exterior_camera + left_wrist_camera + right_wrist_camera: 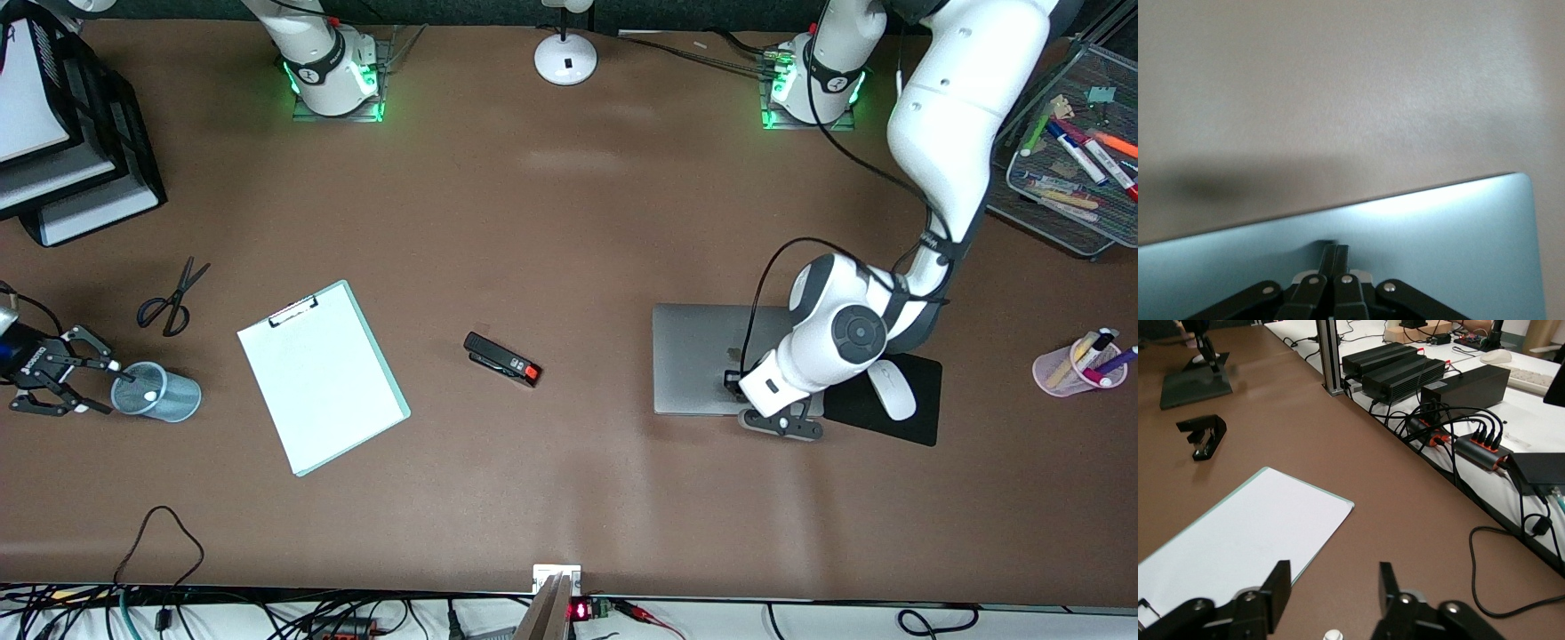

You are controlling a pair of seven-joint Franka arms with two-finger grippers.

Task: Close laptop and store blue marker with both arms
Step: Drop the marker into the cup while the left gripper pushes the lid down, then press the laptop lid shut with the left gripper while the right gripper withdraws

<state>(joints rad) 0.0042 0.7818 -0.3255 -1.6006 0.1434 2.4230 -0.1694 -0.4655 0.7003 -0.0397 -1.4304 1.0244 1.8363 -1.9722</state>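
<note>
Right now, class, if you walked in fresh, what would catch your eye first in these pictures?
First, the big white left arm, its left gripper pressed with fingers shut on the closed silver laptop, beside a white mouse on a black pad. Next, toward the right arm's end of the table, the right gripper with open fingers at a mesh cup, a white marker tip showing between them. Between them lies a clipboard.

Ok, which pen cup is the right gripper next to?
The grey-blue cup at the right arm's end of the table, beside the open right gripper. The pink cup stands at the left arm's end.
</note>
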